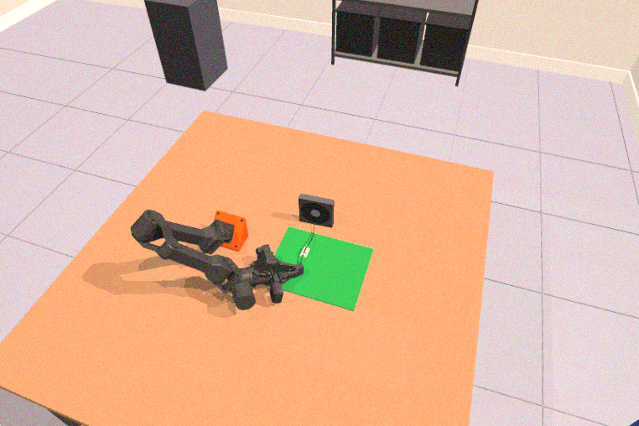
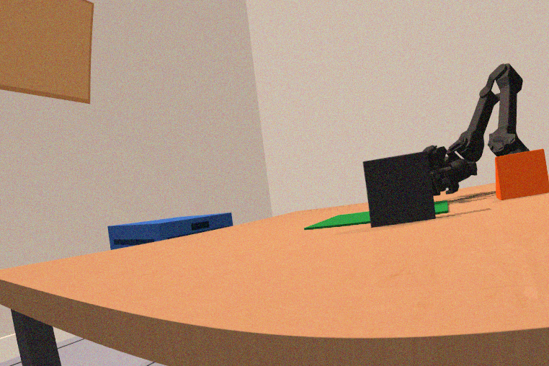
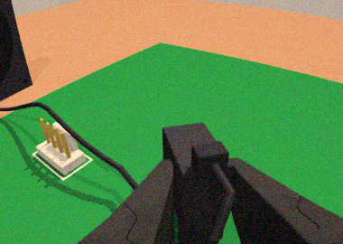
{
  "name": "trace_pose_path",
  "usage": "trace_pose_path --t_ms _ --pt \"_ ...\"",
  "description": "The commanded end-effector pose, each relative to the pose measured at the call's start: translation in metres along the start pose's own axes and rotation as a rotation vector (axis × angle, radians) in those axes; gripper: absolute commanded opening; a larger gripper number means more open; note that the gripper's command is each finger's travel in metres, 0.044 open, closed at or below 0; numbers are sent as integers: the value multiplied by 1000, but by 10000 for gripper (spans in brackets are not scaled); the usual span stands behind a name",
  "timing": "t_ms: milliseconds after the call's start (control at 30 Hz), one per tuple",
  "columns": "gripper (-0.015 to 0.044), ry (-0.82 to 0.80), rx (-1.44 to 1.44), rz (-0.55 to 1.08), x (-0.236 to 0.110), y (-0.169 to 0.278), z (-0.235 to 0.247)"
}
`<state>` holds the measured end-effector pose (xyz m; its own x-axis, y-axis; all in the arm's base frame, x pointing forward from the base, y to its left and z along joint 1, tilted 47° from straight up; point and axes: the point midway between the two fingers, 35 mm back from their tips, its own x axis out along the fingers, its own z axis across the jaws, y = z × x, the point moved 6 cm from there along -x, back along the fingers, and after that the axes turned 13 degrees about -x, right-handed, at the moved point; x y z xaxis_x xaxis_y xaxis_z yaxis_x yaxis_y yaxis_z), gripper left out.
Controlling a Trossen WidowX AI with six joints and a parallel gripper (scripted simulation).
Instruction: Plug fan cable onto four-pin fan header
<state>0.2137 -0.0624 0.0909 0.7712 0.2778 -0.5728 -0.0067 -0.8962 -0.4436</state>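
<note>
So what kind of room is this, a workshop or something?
Probably a small electronics test room. An orange table carries a green circuit board, a black fan and a robot arm whose gripper holds the fan's plug. A dark shelf unit stands on the tiled floor.

On the table: one fan (image 1: 315,210), one green board (image 1: 329,268), one four-pin header (image 3: 60,152), one orange block (image 1: 233,230), one arm (image 1: 195,251).
</note>
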Motion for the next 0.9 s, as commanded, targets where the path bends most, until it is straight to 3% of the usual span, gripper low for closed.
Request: trace_pose_path --t_ms 0,700,867 --pt "0 -1 2 1 0 0 0" --pt "0 -1 2 1 0 0 0" --pt "131 0 0 0 0 0 0"
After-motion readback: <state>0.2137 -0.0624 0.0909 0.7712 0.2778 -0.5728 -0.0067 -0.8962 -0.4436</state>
